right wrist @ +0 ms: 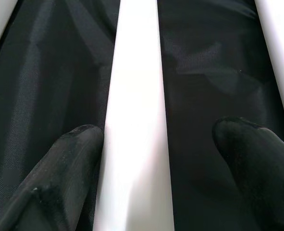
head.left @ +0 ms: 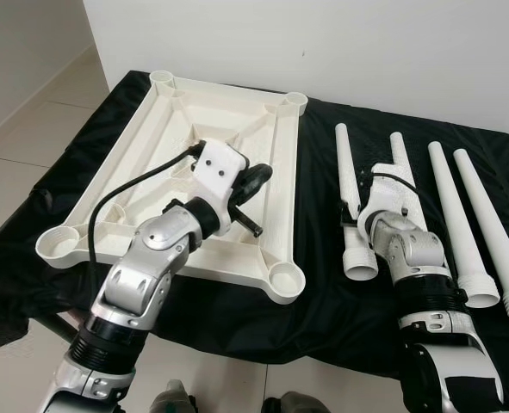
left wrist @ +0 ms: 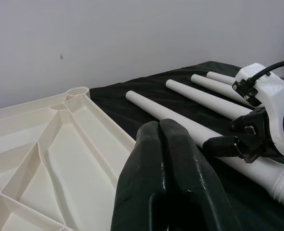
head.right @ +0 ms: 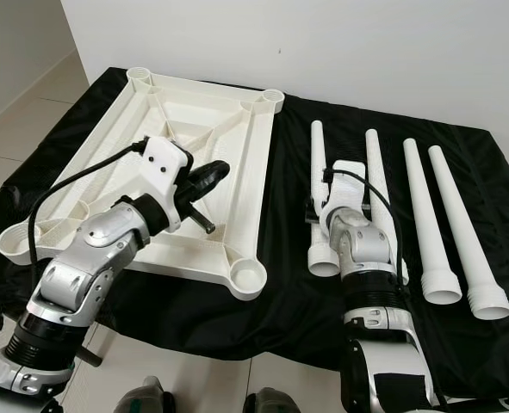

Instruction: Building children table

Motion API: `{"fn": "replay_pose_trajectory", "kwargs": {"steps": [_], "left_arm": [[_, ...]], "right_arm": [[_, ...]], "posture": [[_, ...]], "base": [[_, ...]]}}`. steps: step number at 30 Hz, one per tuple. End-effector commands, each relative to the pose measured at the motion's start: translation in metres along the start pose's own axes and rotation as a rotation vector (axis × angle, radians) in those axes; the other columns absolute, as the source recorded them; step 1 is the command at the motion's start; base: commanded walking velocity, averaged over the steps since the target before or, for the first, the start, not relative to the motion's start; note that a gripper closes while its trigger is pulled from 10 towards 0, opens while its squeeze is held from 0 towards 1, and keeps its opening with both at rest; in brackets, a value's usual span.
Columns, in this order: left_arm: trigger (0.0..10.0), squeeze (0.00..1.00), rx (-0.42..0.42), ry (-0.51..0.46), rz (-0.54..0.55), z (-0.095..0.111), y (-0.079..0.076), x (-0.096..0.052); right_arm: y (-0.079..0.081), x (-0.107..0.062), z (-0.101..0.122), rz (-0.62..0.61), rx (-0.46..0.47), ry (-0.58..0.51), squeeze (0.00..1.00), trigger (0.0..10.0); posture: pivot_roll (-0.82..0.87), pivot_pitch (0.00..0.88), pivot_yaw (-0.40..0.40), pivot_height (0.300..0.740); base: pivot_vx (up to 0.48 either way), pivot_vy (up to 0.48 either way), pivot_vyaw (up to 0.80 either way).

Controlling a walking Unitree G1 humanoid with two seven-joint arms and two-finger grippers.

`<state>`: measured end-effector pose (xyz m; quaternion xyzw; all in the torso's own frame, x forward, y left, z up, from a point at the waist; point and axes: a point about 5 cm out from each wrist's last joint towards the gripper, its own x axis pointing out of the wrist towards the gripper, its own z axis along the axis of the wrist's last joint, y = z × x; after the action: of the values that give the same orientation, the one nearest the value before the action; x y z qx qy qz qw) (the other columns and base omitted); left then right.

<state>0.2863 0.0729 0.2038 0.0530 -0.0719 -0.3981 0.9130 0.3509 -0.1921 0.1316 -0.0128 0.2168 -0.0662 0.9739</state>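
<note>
A white plastic table top (head.left: 228, 112) lies upside down on a black cloth, with a round leg socket (head.left: 286, 280) at each corner. Several white tapered legs lie side by side to its right. My left gripper (head.left: 258, 176) hovers shut over the table top's right half, holding nothing. My right gripper (right wrist: 161, 130) is open and straddles the leg nearest the table top (head.left: 347, 163); that leg (right wrist: 134, 120) runs between the fingers, close to one fingertip (right wrist: 79, 139). The wrist housing covers part of the second leg (head.left: 400, 151).
The black cloth (head.left: 323, 310) covers a low platform against a white wall (head.left: 366, 43). Two more legs (head.left: 452, 215) (head.left: 491, 224) lie at the far right. Pale tiled floor (head.left: 30, 129) runs along the left and front edges.
</note>
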Motion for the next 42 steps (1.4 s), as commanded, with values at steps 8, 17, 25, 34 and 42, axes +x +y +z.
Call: {"fn": "replay_pose_trajectory", "kwargs": {"steps": [8,17,25,34,42], "left_arm": [[10.0,0.0,-0.008,0.012,-0.034,0.003,-0.005,-0.001],[10.0,0.0,-0.012,0.017,-0.048,0.005,-0.007,-0.001],[10.0,0.0,-0.018,0.017,-0.06,0.008,-0.008,0.0],[10.0,0.0,-0.031,0.007,-0.062,0.01,-0.008,0.0],[10.0,0.0,-0.056,-0.025,-0.06,0.017,0.0,0.003]], "right_arm": [[0.0,0.001,-0.023,-0.002,0.096,0.158,0.0,10.0],[0.004,0.0,-0.044,0.027,0.297,0.342,0.0,4.7],[0.004,-0.003,-0.053,0.061,0.396,0.455,0.0,0.0],[0.003,-0.003,-0.034,0.107,0.449,0.337,0.0,0.0],[0.001,-0.01,0.021,0.25,0.501,0.023,0.0,10.0]], "posture": [[0.03,0.0,-0.049,0.74],[0.02,0.0,-0.04,0.74],[0.01,0.0,-0.031,0.74],[0.01,0.0,-0.032,0.74],[0.01,0.0,-0.038,0.74]], "base": [[0.0,0.0,0.0],[0.0,0.0,0.0],[0.0,0.0,0.0],[0.0,0.0,0.0],[0.0,0.0,0.0]]}}
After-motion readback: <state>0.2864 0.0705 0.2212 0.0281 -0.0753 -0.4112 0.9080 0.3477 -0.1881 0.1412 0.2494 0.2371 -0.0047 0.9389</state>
